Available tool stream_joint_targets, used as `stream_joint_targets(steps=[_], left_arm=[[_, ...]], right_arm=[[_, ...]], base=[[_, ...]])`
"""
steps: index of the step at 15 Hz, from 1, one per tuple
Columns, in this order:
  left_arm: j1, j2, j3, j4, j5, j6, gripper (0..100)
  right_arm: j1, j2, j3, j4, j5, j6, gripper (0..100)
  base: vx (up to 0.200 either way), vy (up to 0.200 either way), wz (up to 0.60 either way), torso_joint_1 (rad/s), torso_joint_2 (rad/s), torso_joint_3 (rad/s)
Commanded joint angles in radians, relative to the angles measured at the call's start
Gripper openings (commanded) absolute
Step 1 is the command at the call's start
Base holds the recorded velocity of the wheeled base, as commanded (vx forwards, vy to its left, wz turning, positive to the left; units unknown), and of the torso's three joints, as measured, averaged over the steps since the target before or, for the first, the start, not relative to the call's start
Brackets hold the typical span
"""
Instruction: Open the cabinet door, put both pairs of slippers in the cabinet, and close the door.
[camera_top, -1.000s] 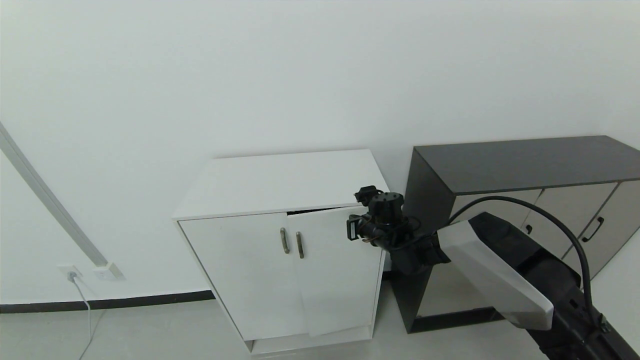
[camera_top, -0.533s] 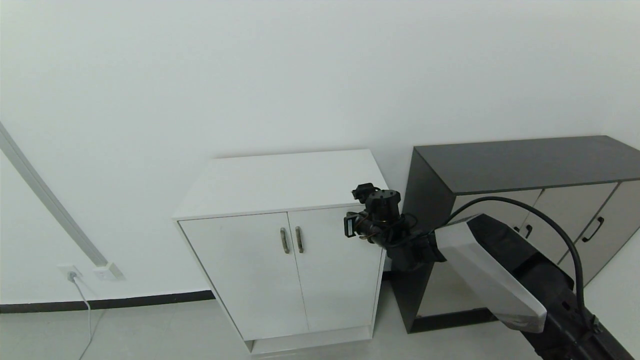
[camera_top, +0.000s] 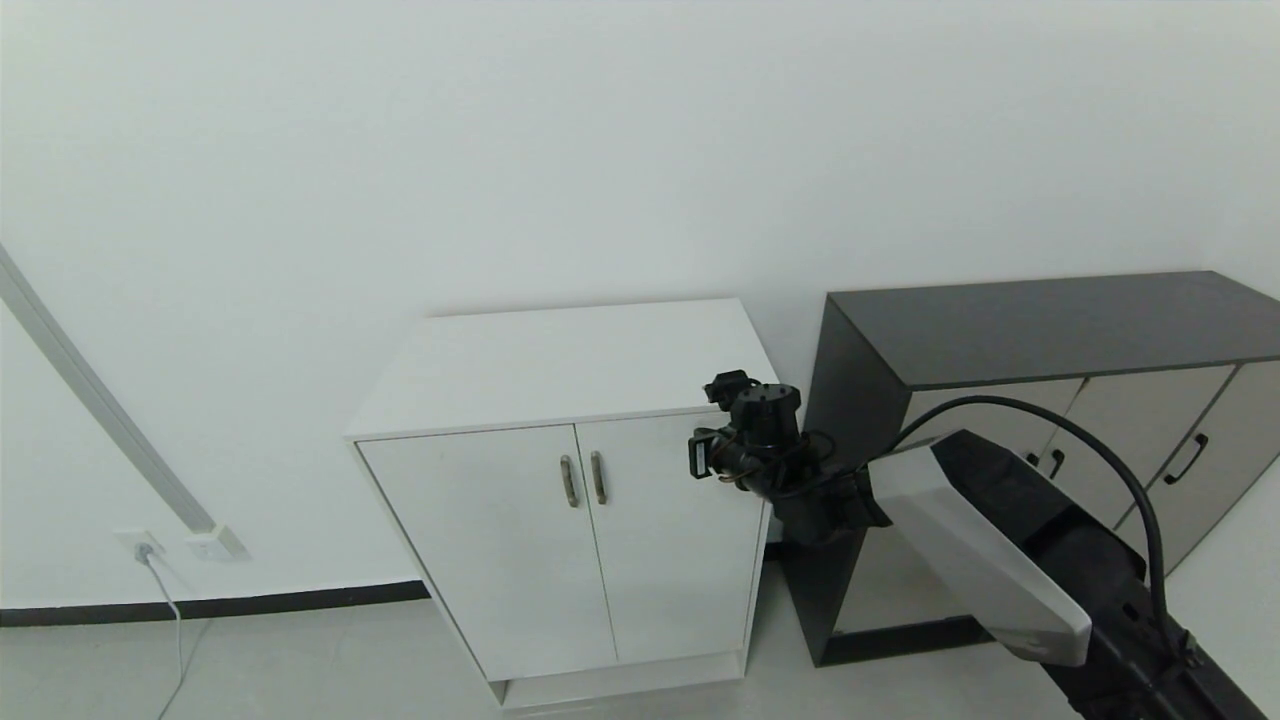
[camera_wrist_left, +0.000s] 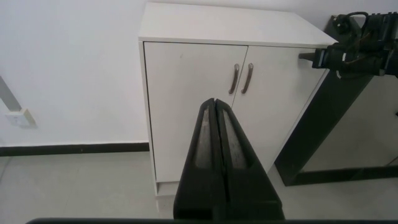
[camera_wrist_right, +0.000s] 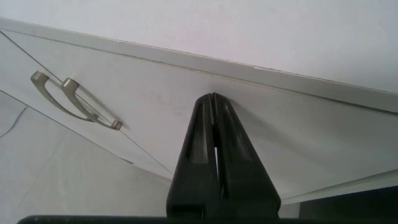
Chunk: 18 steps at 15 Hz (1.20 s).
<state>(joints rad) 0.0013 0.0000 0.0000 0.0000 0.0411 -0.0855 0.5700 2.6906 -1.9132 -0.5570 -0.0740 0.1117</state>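
With our right gripper (camera_top: 700, 457) pinched shut at the upper corner of the cabinet door (camera_top: 675, 560), which sits flush, we should press squarely, check the seam, then back straight off.

No text, label, number or sign can be read. The cabinet (camera_top: 560, 365), the dark sideboard (camera_top: 1050, 325) beside it, the wall (camera_top: 600, 150) and the socket (camera_top: 140, 545) low on the wall all present plain, unmarked surfaces from where I stand.
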Motion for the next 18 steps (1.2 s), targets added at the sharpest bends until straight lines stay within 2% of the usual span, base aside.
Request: stream_joint_targets(steps=[1, 5, 7, 10, 16, 17, 18], left_arm=[[0.000, 0.000, 0.000, 0.000, 0.000, 0.000, 0], [0.000, 0.000, 0.000, 0.000, 0.000, 0.000, 0], [0.000, 0.002, 0.000, 0.000, 0.000, 0.000, 0], [0.000, 0.000, 0.000, 0.000, 0.000, 0.000, 0], [0.000, 0.000, 0.000, 0.000, 0.000, 0.000, 0], [0.000, 0.000, 0.000, 0.000, 0.002, 0.000, 0], [0.000, 0.000, 0.000, -0.002, 0.002, 0.000, 0]], right_arm=[[0.011, -0.058, 0.094, -0.030, 0.000, 0.003, 0], [0.011, -0.229, 0.387, -0.182, -0.001, 0.000, 0], [-0.002, -0.311, 0.507, -0.238, -0.001, -0.001, 0], [-0.050, -0.519, 0.767, -0.316, -0.001, -0.003, 0], [-0.279, -0.813, 1.074, -0.323, -0.001, -0.024, 0], [-0.295, -0.833, 1.097, -0.323, -0.001, -0.026, 0], [-0.358, -0.900, 1.174, -0.323, -0.001, -0.044, 0]], base=[[0.000, 0.000, 0.00, 0.000, 0.00, 0.000], [0.000, 0.000, 0.00, 0.000, 0.00, 0.000], [0.000, 0.000, 0.00, 0.000, 0.00, 0.000], [0.000, 0.000, 0.00, 0.000, 0.00, 0.000], [0.000, 0.000, 0.00, 0.000, 0.00, 0.000], [0.000, 0.000, 0.00, 0.000, 0.00, 0.000], [0.000, 0.000, 0.00, 0.000, 0.00, 0.000]])
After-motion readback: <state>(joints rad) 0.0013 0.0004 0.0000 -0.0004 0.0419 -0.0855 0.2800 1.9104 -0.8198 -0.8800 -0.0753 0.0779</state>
